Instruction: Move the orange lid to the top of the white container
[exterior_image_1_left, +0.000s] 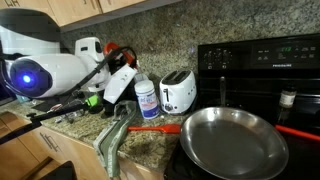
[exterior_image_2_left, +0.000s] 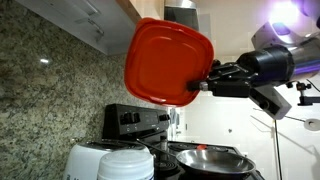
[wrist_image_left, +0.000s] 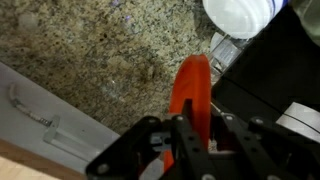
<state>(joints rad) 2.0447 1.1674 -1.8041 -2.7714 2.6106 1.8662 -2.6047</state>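
My gripper (exterior_image_2_left: 203, 82) is shut on the edge of the orange lid (exterior_image_2_left: 165, 62), a square lid with rounded corners, and holds it upright in the air. In the wrist view the lid (wrist_image_left: 191, 85) shows edge-on between the fingers (wrist_image_left: 190, 128). The white container (exterior_image_1_left: 147, 100), a small jar with a blue-and-white label and a white cap, stands on the granite counter beside the toaster. Its cap also shows in an exterior view (exterior_image_2_left: 126, 163) and in the wrist view (wrist_image_left: 240, 15). The lid is above the jar and apart from it.
A white two-slot toaster (exterior_image_1_left: 178, 92) stands right of the jar, next to a black stove (exterior_image_1_left: 260, 60). A steel pan (exterior_image_1_left: 235, 140) sits on the stove. A cloth (exterior_image_1_left: 112, 140) hangs over the counter edge. Cabinets are overhead.
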